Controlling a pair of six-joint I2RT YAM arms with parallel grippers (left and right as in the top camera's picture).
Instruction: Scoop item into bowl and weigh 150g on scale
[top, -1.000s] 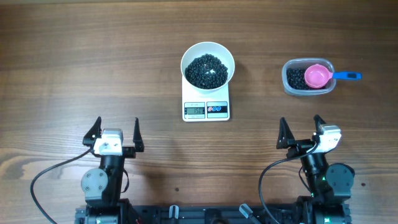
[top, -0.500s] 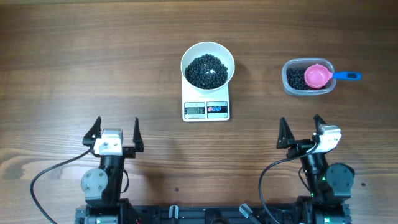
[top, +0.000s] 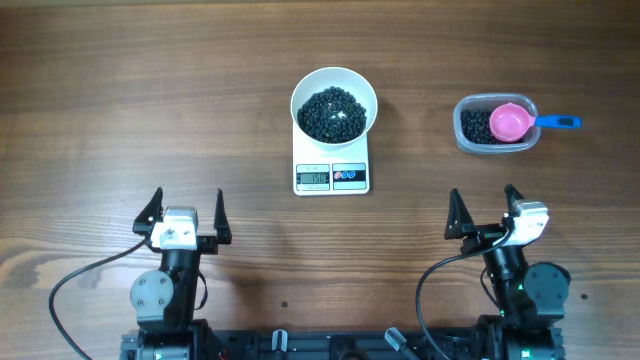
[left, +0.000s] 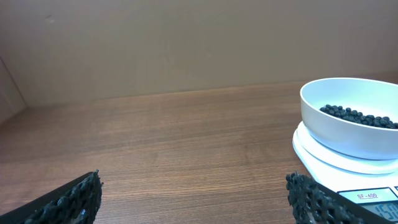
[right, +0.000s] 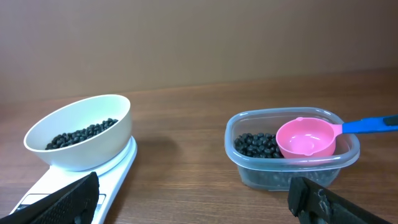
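Left end effector (top: 188, 196), right end effector (top: 482, 193): jaws wide, empty (bowl (top: 302, 92) sits on scale (top: 332, 156)).

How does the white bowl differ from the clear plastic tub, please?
The bowl is round and opaque white; the tub is rounded-rectangular and clear. The bowl sits on the scale; the tub sits on the table. The tub has a pink scoop in it; the bowl has none. Both hold black beans.
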